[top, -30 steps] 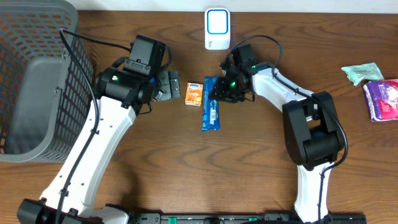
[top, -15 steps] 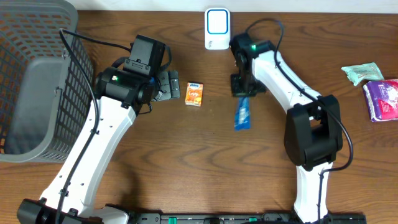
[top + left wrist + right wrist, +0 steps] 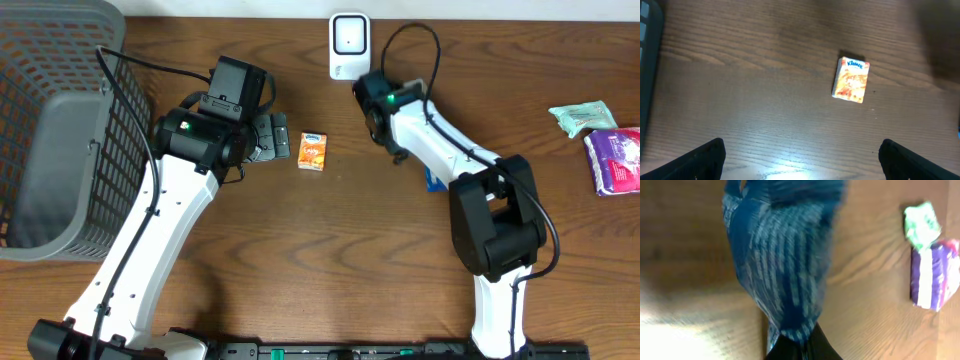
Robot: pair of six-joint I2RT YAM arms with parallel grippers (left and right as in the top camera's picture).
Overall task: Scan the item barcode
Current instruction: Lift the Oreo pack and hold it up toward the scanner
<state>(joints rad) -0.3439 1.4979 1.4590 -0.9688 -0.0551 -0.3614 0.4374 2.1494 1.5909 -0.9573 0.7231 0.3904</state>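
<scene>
Off the wooden table (image 3: 300,230) the blue packet (image 3: 782,255) has been lifted, pinched tight in the right gripper (image 3: 799,349), and its release back onto the table is expected next.

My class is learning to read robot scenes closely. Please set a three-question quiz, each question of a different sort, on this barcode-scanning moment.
1. True or false: the left gripper is open and the Kleenex pack lies untouched on the table.
2. The right gripper holds: A blue packet; B Kleenex pack; C nothing.
3. Which packet lies beside the purple packet?
Key: 1 true; 2 A; 3 the green packet.
</scene>
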